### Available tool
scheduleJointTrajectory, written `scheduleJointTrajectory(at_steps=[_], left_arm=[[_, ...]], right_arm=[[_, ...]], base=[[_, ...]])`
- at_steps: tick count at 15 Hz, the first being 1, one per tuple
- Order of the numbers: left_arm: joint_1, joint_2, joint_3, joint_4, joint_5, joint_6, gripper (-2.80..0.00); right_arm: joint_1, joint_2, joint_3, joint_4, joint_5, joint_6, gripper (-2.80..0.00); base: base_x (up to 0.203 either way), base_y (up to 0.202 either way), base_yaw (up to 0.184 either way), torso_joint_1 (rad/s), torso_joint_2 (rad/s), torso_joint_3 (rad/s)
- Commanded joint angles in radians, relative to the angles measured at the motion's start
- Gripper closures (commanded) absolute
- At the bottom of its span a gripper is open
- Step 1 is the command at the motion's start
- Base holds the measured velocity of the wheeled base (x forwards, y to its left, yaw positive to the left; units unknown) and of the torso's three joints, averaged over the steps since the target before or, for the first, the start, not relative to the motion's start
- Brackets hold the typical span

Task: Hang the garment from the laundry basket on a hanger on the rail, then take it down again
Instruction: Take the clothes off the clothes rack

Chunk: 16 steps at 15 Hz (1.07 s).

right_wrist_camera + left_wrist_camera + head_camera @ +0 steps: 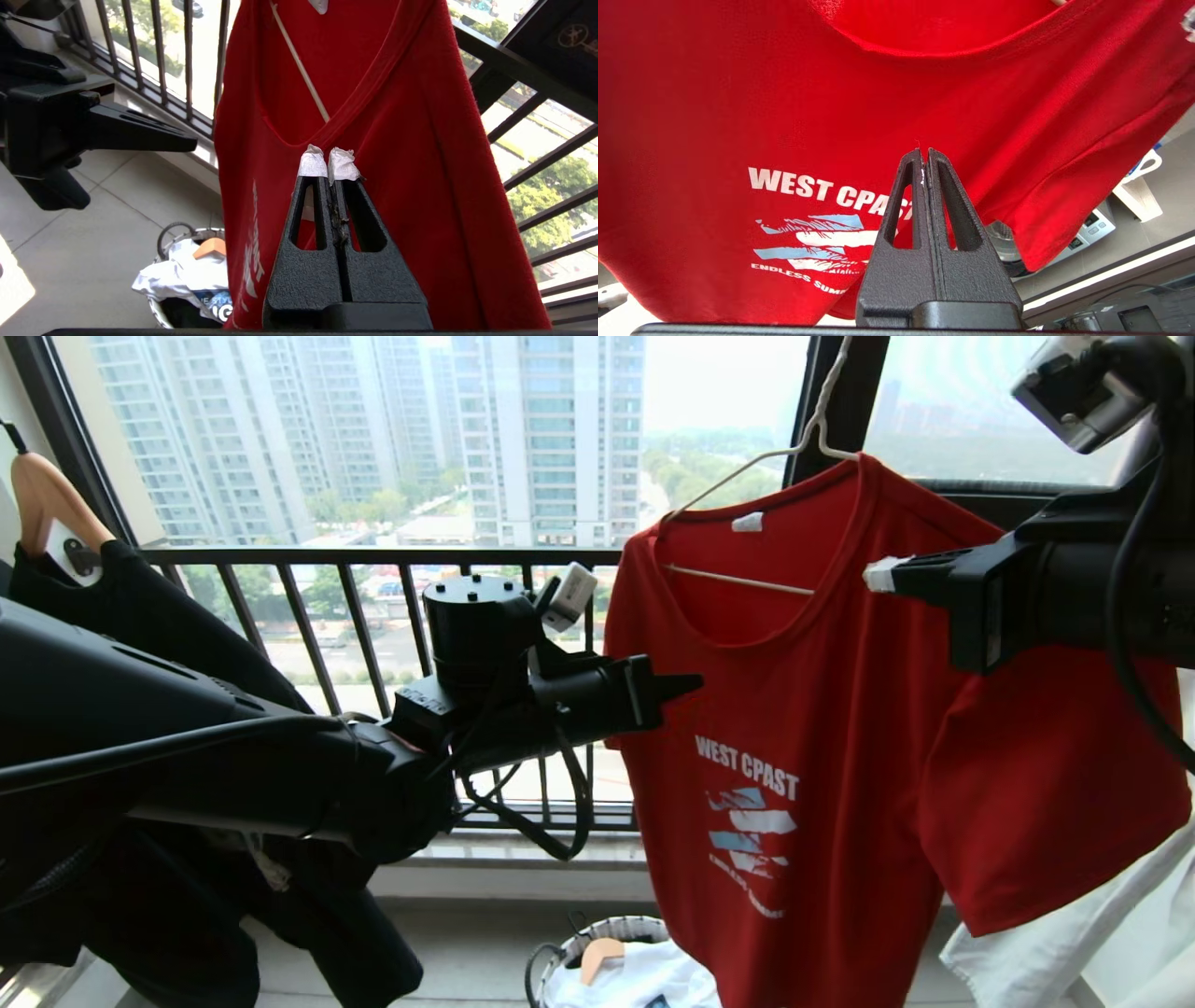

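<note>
Red garment (840, 728) on white hanger (761, 462), between closed left tool (686, 685) and right tool (878, 575).

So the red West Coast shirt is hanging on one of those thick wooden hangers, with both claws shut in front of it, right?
Not quite. The red shirt hangs on a thin white wire hanger, as the head view shows. Both the left gripper and the right gripper are shut.
</note>
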Motion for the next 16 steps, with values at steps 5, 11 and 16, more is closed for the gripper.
scheduleJointTrajectory(at_steps=[5,11,16], left_arm=[[0.002,-0.035,0.024,-0.005,-0.003,-0.002,0.00],[0.002,-0.037,0.025,-0.005,-0.001,-0.002,0.00],[0.005,-0.039,0.026,-0.006,-0.001,-0.002,0.00]], right_arm=[[-0.118,0.070,-0.061,-0.002,0.001,-0.003,0.00],[-0.120,0.120,-0.126,-0.016,0.000,-0.003,-2.80],[-0.120,0.192,-0.218,-0.009,-0.005,-0.003,-2.80]], base=[[0.000,0.000,0.000,0.000,0.00,0.000],[0.000,0.000,0.000,0.000,0.00,0.000],[0.000,0.000,0.000,0.000,0.00,0.000]])
